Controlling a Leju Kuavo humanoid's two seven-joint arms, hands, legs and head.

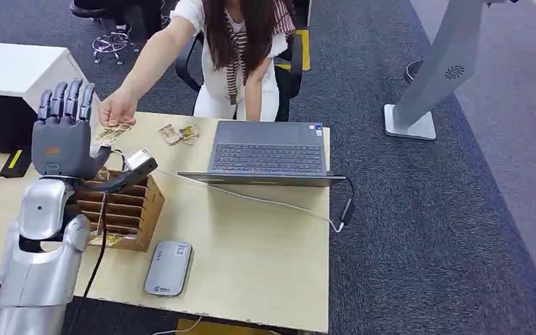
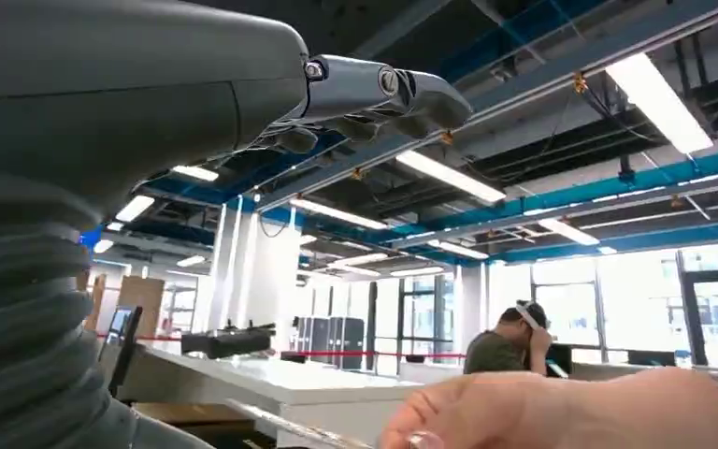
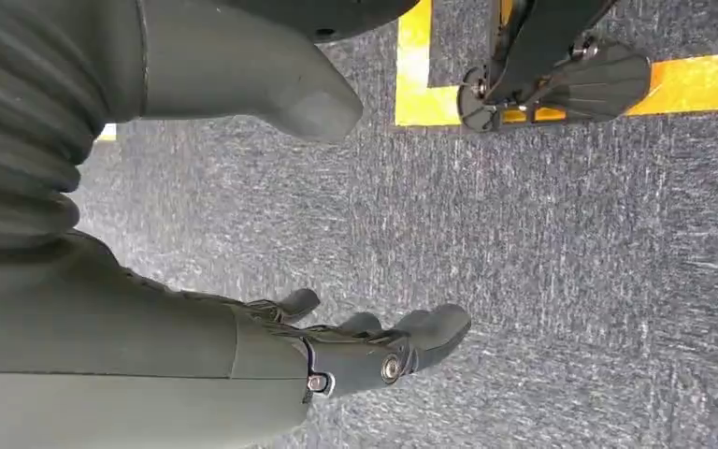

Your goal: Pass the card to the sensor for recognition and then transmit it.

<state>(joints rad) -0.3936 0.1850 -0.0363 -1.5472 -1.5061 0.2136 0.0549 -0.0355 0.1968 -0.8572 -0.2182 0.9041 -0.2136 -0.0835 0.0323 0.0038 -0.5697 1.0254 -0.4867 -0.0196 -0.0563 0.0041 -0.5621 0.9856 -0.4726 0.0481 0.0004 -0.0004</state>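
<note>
My left hand [image 1: 63,136] is raised above the table's left side, fingers straight up and apart, holding nothing. Just beyond it, a person's hand [image 1: 117,109] pinches a patterned card [image 1: 112,132]. In the left wrist view my fingers [image 2: 374,94] stretch out bare, and the person's hand [image 2: 570,412] is close below them. Two more cards [image 1: 179,133] lie on the table beside the laptop. A grey card sensor [image 1: 169,269] lies flat near the table's front edge. My right hand [image 3: 365,346] hangs over grey carpet with fingers loosely apart and nothing in them.
A cardboard slotted box [image 1: 124,209] stands in front of my left hand. An open laptop [image 1: 269,150] with a white cable sits mid-table. The person sits on a chair behind the table [image 1: 251,251]. A grey stand [image 1: 426,84] is on the right.
</note>
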